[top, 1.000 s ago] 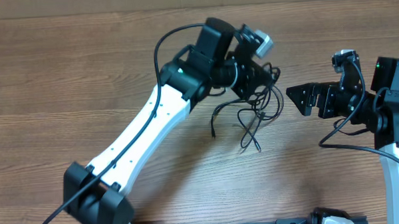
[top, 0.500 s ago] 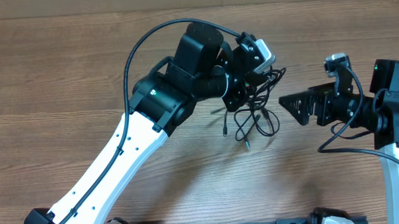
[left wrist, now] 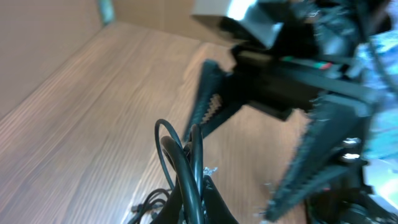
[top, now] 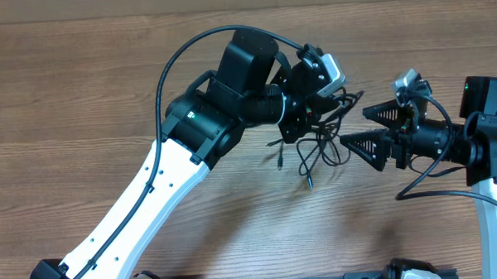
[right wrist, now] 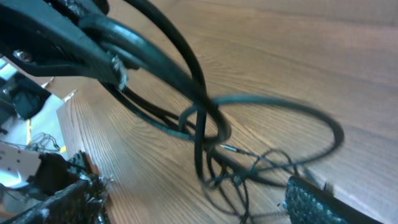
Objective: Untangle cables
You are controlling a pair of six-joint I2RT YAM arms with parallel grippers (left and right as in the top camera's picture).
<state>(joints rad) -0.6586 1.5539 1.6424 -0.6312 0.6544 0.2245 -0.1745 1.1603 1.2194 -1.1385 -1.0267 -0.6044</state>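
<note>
left gripper (left wrist: 200,198): fingertips hiding overhead beneath the left arm (top: 246,81).
cables (top: 319,149): smearing with blur in the right wrist view; plug ends showing too small overhead.
right gripper (top: 353,126): blurring in the left wrist view.

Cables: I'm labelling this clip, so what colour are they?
The cables are black, clearest in the overhead view.

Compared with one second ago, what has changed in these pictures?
The left arm rose toward the camera, and its left claw lifted the cables into a narrower bunch. The right claw came left toward them and rolled, jaws open. The left claw stayed shut on the cables; nothing was let go.
</note>
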